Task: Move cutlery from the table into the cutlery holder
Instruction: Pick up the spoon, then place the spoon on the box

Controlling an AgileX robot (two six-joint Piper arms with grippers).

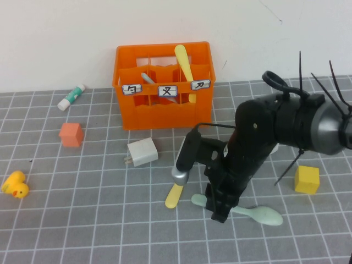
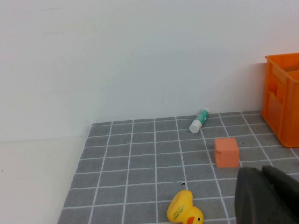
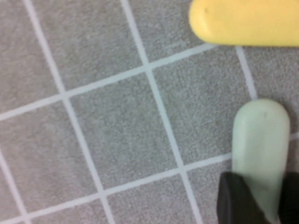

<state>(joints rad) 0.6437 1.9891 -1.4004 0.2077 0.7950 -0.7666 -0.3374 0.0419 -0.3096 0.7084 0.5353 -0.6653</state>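
Observation:
The pale mint-green spoon (image 1: pixel 258 213) is held just above the grey grid table (image 1: pixel 82 231) at the front right. My right gripper (image 1: pixel 218 212) is closed on its handle (image 3: pixel 260 140), and my dark fingers (image 3: pixel 233 198) press both sides of it. A yellow utensil (image 1: pixel 174 195) lies just left of the spoon, its upper part hidden behind the arm; its end (image 3: pixel 247 23) shows in the right wrist view. The orange cutlery holder (image 1: pixel 163 110) stands at the back with a yellow utensil (image 1: pixel 184 63) and a grey one (image 1: pixel 147 78) inside. My left gripper (image 2: pixel 264 186) is shut and empty, out of the high view.
A white plug adapter (image 1: pixel 142 152) sits in front of the holder. An orange cube (image 1: pixel 71 134), a white-and-green tube (image 1: pixel 72 97) and a yellow duck (image 1: pixel 15 185) are on the left. A yellow cube (image 1: pixel 306 179) is at the right.

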